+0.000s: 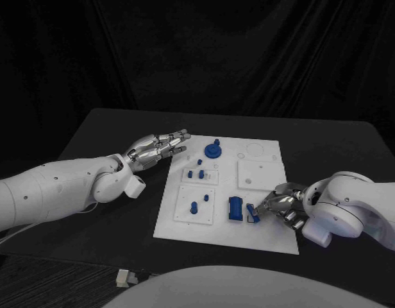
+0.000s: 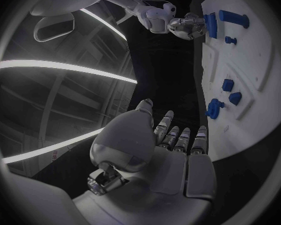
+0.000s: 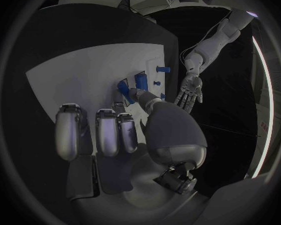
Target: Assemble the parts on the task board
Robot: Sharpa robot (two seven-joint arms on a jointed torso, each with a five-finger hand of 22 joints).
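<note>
Board position first: the white plate lies in the middle of the black table, square to you, so both arms can reach it from their own sides. Your right hand sits at the board's right edge with its fingers bent down around a small blue block in the near row; the right wrist view shows the thumb against that block, so I read it as pinched, most likely to seat or turn it in its pocket. Just beside it stands a larger blue block, upright and untouched. Your left hand hovers at the board's far left corner, palm flat, fingers straight and slightly apart, holding nothing; it appears parked there to stay out of the working hand's way while staying near the round blue knob. Two small blue pegs stand in the upper left tile and two more pegs in the lower left tile, all apart from either hand. Judgement: one piece is in hand and several placements look unfinished.
</note>
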